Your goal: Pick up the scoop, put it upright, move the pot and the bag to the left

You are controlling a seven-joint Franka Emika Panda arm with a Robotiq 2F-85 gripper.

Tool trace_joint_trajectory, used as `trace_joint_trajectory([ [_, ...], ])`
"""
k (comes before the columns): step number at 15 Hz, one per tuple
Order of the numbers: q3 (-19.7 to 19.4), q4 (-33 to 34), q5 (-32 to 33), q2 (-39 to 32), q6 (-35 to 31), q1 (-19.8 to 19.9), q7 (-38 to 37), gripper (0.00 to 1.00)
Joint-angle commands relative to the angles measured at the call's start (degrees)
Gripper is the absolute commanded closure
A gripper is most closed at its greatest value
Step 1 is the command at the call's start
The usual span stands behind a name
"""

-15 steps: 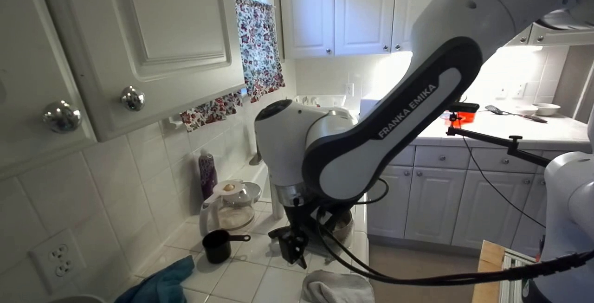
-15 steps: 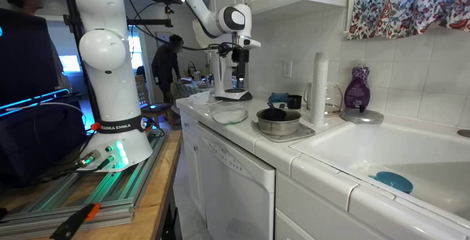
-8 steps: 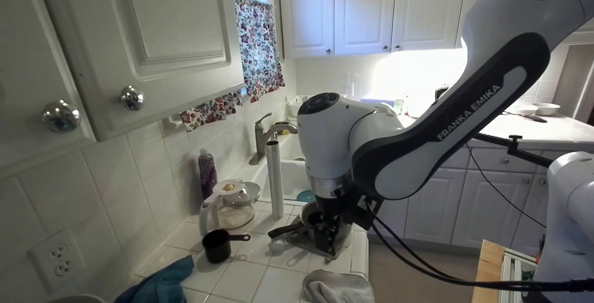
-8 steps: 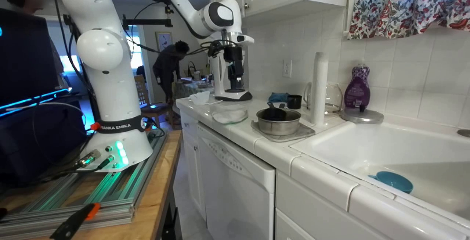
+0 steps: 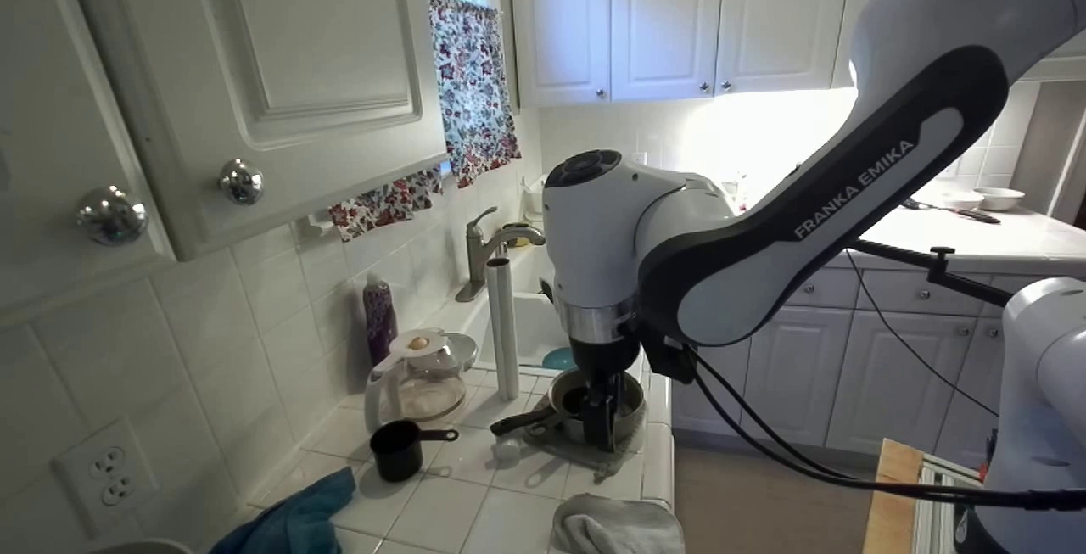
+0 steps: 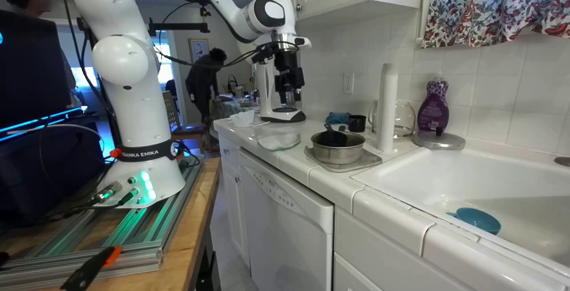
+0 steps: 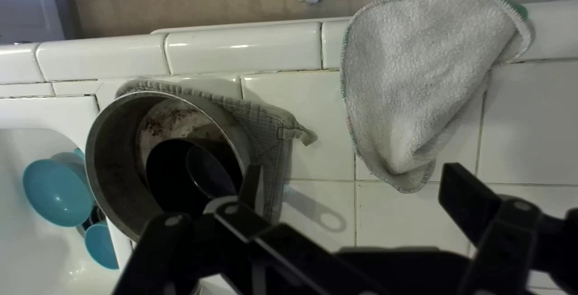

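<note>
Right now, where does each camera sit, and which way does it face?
In an exterior view: high by the counter, facing along it to the sink; arm and jaws show.
In an exterior view: near the sink, facing back along the counter; base, arm and jaws show.
Wrist view: mounted on the arm, facing down at pot and cloth; open jaws show.
Both exterior views share sink and jug.

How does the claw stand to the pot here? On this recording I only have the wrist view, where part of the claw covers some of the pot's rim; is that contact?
Observer: No, in an exterior view the claw hangs above the counter, apart from the pot.
Operator: Understood. Any small black kitchenware outside my frame?
Observer: Yes, both exterior views show a black scoop standing mouth up, near the glass carafe.
</note>
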State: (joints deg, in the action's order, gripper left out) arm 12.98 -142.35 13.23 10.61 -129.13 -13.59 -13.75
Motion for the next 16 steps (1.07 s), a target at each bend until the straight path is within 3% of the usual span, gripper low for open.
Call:
trace_joint_trajectory([
  [1, 0.73, -0.03, 2.26, -0.28, 0.18, 1.46, -0.11, 0.0],
  [6, -2.87, -2.72, 10.64, -1.03, -0.04, 6.02, 7.13, 0.0],
  [9, -4.29, -3.01, 13.64, -3.52, -0.39, 8.09, 7.59, 0.0],
  [12, -5.67, -2.99, 13.9, -6.54, -1.68, 8.97, 8.8, 0.0],
  [16, -7.87, -2.12, 12.26, -11.35, -6.67, 9.47, 16.69, 0.0],
])
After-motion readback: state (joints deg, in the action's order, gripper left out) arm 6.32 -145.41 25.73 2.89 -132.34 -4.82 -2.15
